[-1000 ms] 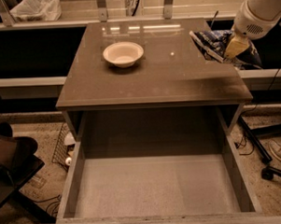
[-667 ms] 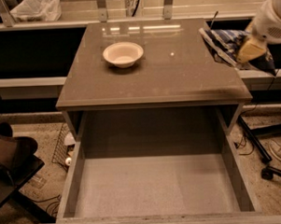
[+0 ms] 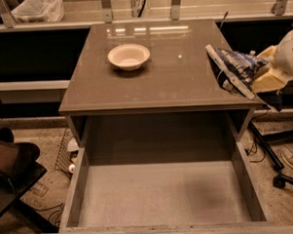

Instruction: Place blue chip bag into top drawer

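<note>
1. A square grey-brown cabinet top (image 3: 159,84) fills the middle of the view. Its front edge runs straight across, above the pulled-out wide, shallow grey-brown top drawer (image 3: 75,190).
2. The drawer stands fully open toward the viewer. Its flat pale grey bottom is bare, framed by low side walls on the left and right and a front lip at the lower edge of the view.
3. A small round white bowl (image 3: 129,56) sits on the back left part of the cabinet top, well apart from the right edge.
4. The robot's gripper (image 3: 264,70), with yellowish fingers (image 3: 269,80) on a white arm, is at the far right, just beyond the cabinet top's right edge and near its front right corner.
5. The gripper is clamped on the crumpled dark blue foil chip bag (image 3: 234,68) with white markings. The bag sticks out leftward from the fingers, tilted, over the right edge of the cabinet top.
6. Compared with a moment ago, the gripper and bag are nearer the front right corner of the top. The bowl and drawer are unchanged.
7. The bag is above and behind the drawer's right wall, not over the drawer bottom.
</note>
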